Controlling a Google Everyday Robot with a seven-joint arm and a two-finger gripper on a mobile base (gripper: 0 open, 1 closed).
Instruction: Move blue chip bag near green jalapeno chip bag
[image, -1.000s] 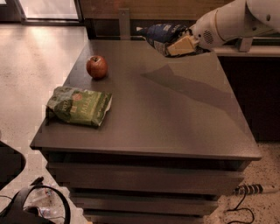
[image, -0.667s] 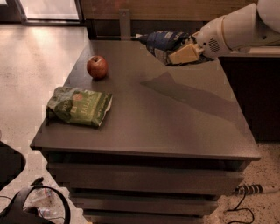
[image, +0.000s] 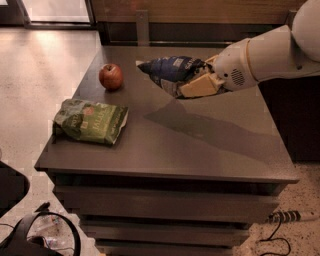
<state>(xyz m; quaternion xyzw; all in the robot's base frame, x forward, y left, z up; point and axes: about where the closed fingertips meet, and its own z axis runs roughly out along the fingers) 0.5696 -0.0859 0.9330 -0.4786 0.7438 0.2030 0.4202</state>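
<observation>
The claw (image: 201, 75) hangs above the dark grey flat-topped desk (image: 200, 145), clamped on the wrinkled dark navy-blue foil chip bag (image: 167, 70), which juts view-left of it in the air. The flat green jalapeno chip bag (image: 92, 121) lies well below-left of the claw, and the round red apple (image: 111, 76) sits behind that green bag.
</observation>
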